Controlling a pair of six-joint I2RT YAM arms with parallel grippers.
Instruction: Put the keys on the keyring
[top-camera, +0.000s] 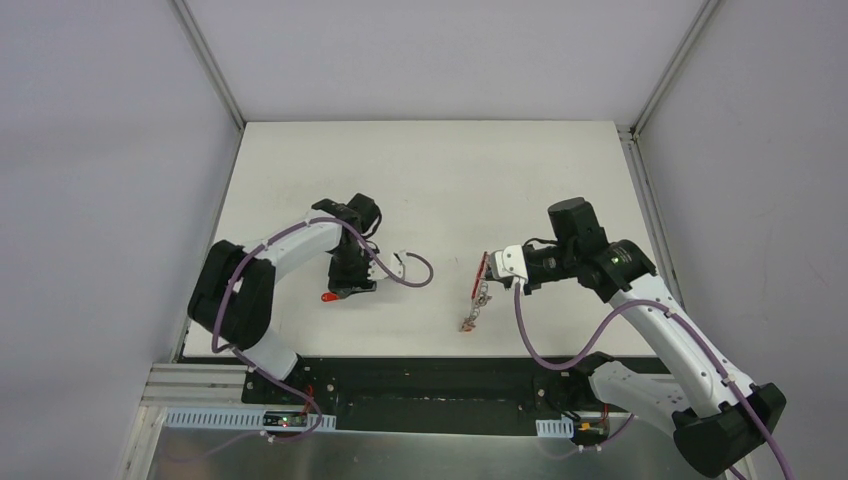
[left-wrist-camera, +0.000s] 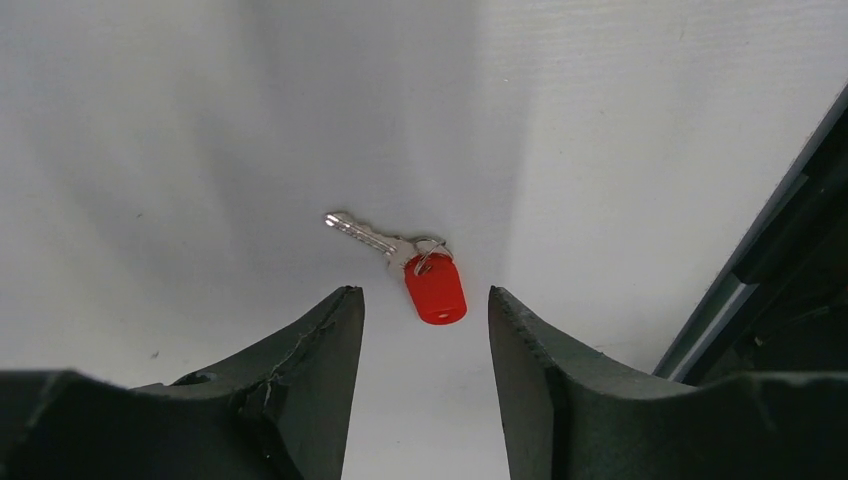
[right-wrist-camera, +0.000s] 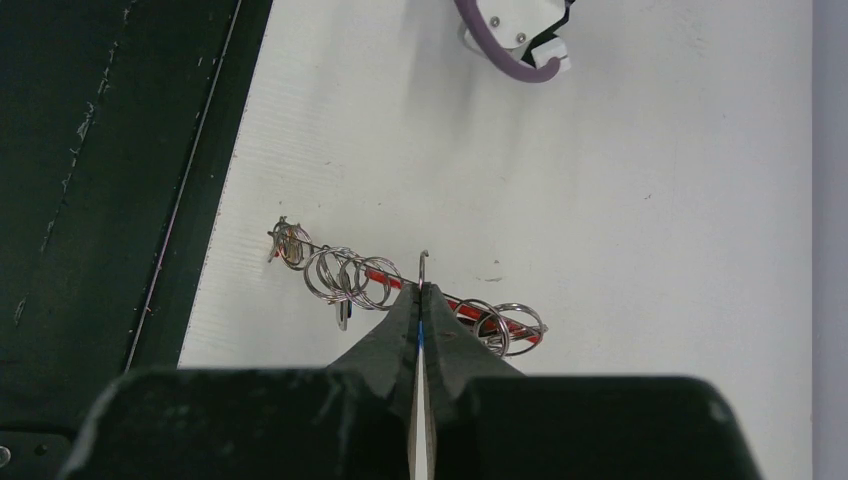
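Well to the left of the keyring, one red-headed key lay flat on the white table, its silver blade pointing away from the left gripper. That gripper hung just over the key with its fingers spread and touched nothing; the red head showed in the gap between them. At the keyring itself, the right gripper had its fingers pressed together, pinching the bunch near its middle, with grey rings on both sides of the fingertips.
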